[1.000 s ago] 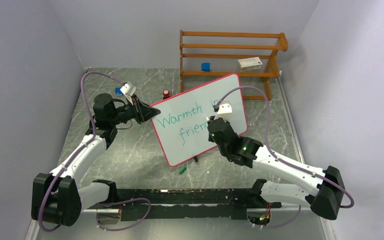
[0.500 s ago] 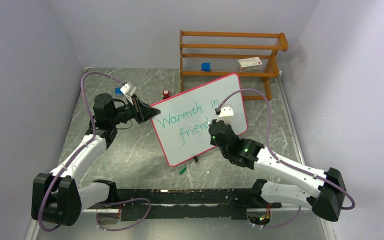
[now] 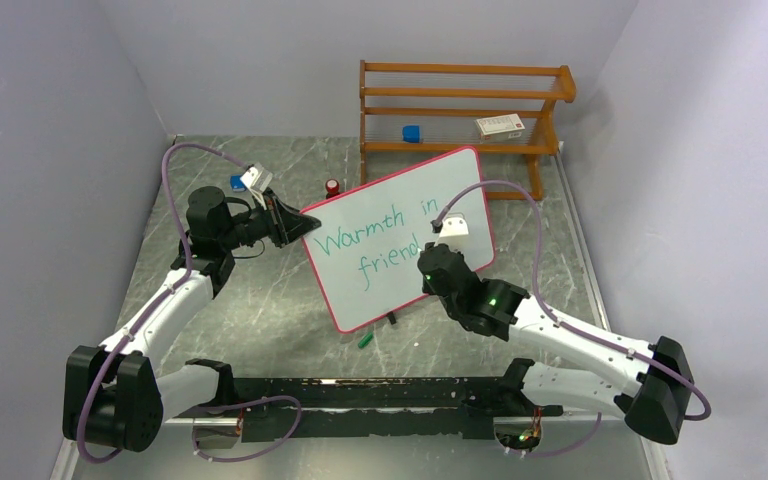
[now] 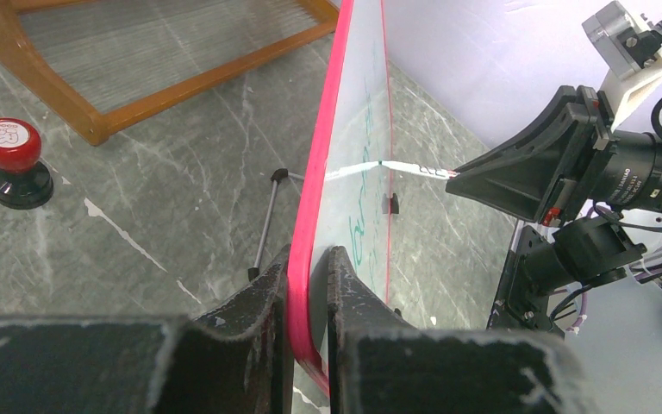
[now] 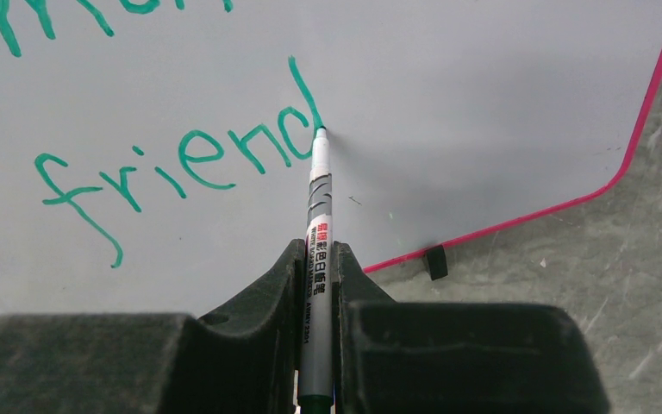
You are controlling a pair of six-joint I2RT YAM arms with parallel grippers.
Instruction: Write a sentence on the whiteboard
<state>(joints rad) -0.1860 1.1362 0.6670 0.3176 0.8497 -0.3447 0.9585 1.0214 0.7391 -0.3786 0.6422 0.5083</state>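
Note:
The whiteboard (image 3: 385, 292) stands tilted on the table, white with a pink-red frame. It carries green writing, "Warmth in" above "friend". My left gripper (image 3: 295, 225) is shut on the board's left edge; in the left wrist view its jaws (image 4: 309, 259) pinch the red frame of the whiteboard (image 4: 364, 121). My right gripper (image 3: 428, 252) is shut on a grey marker (image 5: 319, 198). The marker's green tip touches the whiteboard (image 5: 483, 86) at the foot of the "d" stem. In the right wrist view that gripper (image 5: 317, 250) clamps the marker barrel.
A wooden rack (image 3: 460, 105) at the back holds a blue block (image 3: 411, 133) and a white box (image 3: 500, 126). A red-topped stamp (image 3: 332, 187) (image 4: 13, 159) stands behind the board. A green cap (image 3: 365, 340) lies on the table in front of it.
The "d" of "friend" is still being drawn. My right gripper has shifted slightly right and down with the marker. The left gripper and the board have stayed put.

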